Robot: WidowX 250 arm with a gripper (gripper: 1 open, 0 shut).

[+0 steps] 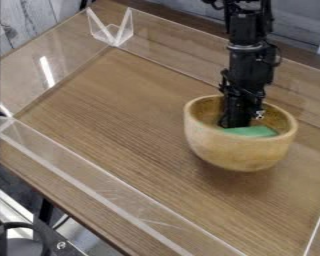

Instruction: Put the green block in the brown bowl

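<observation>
The brown bowl (pixel 235 150) stands on the wooden table, right of centre. The green block (pixel 259 131) lies inside it toward the right, its near side cut off by the bowl's rim. My black gripper (pixel 236 120) reaches steeply down into the bowl just left of the block, with its fingers pressed together and nothing between them. The rim hides the fingertips, so I cannot tell whether they touch the block or the bowl's inside.
Low clear acrylic walls (pixel 69 165) fence the wooden tabletop (pixel 109 100) on all sides. A clear folded bracket (pixel 112 28) stands at the back left corner. The right wall runs a short way beyond the bowl.
</observation>
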